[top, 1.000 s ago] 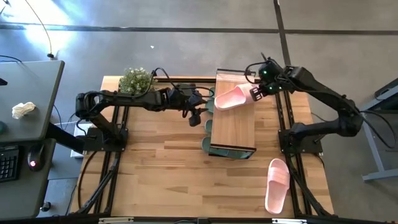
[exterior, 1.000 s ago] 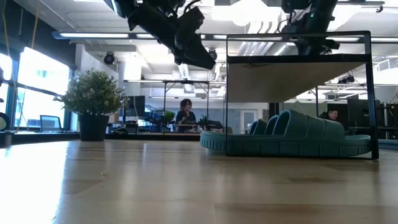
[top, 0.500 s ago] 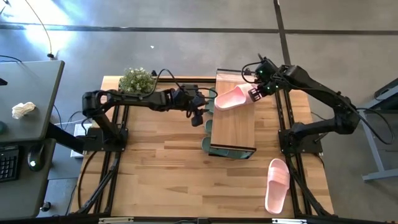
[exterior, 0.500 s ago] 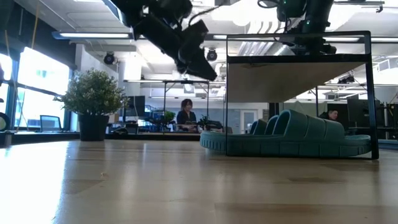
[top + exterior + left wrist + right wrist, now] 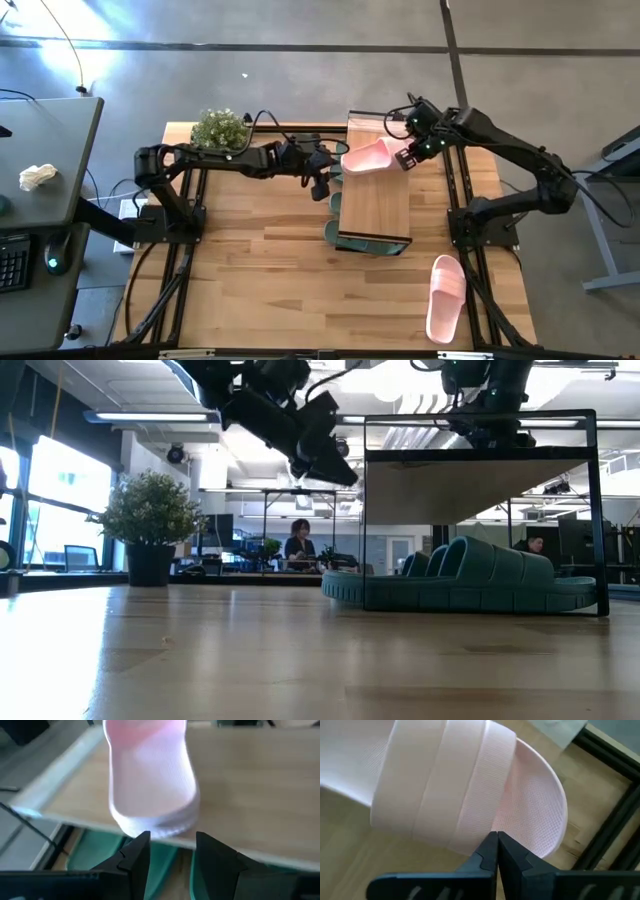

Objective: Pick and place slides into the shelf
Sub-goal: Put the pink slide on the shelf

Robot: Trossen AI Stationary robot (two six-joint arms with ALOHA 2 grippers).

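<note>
Pink slide (image 5: 465, 795) against shut fingers (image 5: 496, 855)

Most of the shelf (image 5: 375, 205) top lies bare; only a pink slide (image 5: 371, 157) crosses its far end. Beneath it, green slides (image 5: 470, 582) fill the space. The bench's (image 5: 250, 270) near-left stretch is open; a plant (image 5: 219, 129) blocks the far-left corner.

I see a pale pink slide (image 5: 371, 157) with a finely ridged strap on the light, plank-grained shelf (image 5: 377, 205) (dark frame edges), muted green slides (image 5: 470, 580) beneath it, another pink slide (image 5: 446, 296) on the blond striped tabletop (image 5: 250, 270), and a green potted plant (image 5: 219, 128).
</note>
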